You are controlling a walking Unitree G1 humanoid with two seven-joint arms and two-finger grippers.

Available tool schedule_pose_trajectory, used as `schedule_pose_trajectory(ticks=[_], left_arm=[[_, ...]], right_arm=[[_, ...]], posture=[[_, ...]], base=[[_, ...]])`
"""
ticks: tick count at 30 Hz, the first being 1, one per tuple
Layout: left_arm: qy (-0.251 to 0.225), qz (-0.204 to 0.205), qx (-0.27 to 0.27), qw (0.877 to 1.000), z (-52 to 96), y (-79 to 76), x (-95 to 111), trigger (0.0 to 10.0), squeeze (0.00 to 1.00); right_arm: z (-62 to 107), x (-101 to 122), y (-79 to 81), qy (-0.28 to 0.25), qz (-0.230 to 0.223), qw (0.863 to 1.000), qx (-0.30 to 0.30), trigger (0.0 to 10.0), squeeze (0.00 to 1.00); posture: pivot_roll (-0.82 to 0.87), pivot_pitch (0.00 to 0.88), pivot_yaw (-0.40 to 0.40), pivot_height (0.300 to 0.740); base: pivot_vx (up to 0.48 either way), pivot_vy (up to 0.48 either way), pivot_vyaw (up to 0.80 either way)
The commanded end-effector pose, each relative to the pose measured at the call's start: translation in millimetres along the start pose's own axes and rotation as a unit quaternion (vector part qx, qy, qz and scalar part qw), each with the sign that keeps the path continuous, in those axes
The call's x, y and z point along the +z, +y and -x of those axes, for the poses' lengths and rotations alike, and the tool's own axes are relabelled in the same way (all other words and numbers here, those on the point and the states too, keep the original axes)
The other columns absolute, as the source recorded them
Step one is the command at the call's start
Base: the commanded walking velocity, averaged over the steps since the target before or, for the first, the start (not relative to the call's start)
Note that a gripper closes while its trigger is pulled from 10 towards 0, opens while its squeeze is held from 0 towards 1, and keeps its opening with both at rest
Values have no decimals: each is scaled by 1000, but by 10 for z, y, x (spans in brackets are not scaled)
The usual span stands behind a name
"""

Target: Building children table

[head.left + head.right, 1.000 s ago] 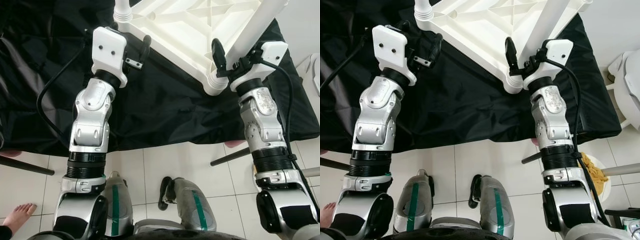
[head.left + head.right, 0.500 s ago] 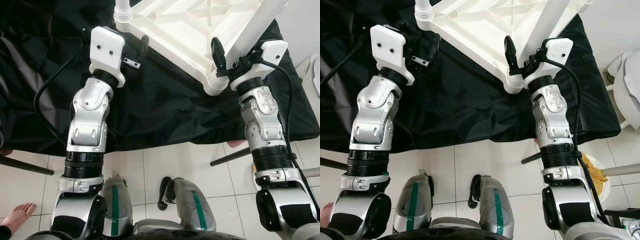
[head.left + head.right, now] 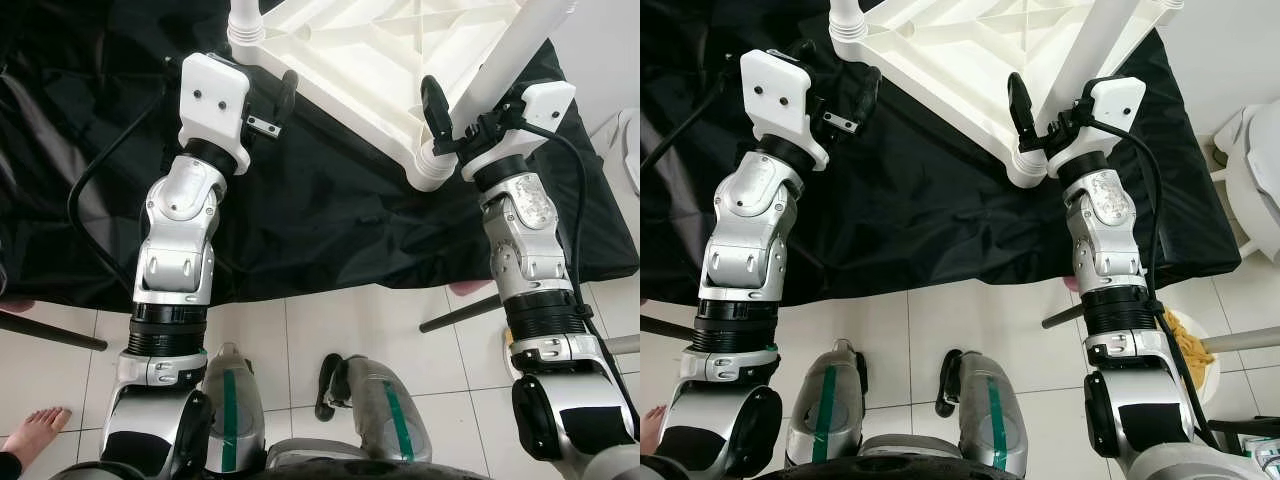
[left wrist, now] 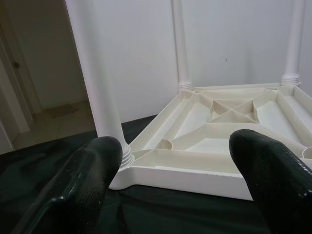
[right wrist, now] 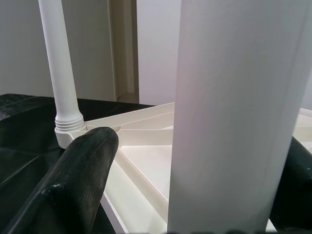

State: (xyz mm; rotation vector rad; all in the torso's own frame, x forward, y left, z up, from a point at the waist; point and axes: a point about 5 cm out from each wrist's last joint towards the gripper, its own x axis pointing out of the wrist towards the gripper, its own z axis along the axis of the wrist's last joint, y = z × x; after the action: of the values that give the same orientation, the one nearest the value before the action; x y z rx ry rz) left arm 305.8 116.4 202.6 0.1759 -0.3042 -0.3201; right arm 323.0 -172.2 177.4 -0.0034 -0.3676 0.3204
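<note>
A white plastic children's table (image 3: 360, 50) lies upside down on a black cloth (image 3: 330, 210), its legs pointing up. My right gripper (image 3: 462, 98) is open around the leg (image 3: 505, 55) at the near right corner. One black finger (image 5: 83, 175) stands a little apart from the leg (image 5: 234, 112), and the other sits at its far side. My left gripper (image 4: 175, 185) is open and holds nothing. It hovers over the cloth just short of the near left corner and its leg (image 4: 97, 83).
The black cloth ends at a white tiled floor (image 3: 330, 330) by my feet. Dark rods (image 3: 50, 330) lie on the tiles at both sides. A person's bare foot (image 3: 35, 430) is at the lower left. A white fixture (image 3: 1255, 160) and a plate with yellow stuff (image 3: 1188, 345) are at the right.
My left arm has shifted slightly to the left. The right gripper has stayed around the table leg.
</note>
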Motion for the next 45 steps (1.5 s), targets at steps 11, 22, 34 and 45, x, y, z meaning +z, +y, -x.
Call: schedule_pose_trajectory(ticks=[11,22,34,45], left_arm=[[5,-1,23,1000,21,-10,-36,10000,0],[4,-1,13,1000,38,-34,-32,10000,0],[5,10,19,1000,71,-29,-87,10000,0],[4,41,68,997,182,30,-266,10000,0]], right_arm=[[-10,22,-23,-13,6,1000,1,10000,0],[13,10,-58,-13,-2,1000,-5,10000,0],[50,-66,-123,-2,-2,999,-33,10000,0],[158,-273,-17,21,-1,998,-58,10000,0]], posture=[[112,10,-109,740],[112,16,-105,740],[113,24,-113,740],[106,23,-112,740]], base=[[0,0,0],[0,0,0],[0,0,0],[0,0,0]])
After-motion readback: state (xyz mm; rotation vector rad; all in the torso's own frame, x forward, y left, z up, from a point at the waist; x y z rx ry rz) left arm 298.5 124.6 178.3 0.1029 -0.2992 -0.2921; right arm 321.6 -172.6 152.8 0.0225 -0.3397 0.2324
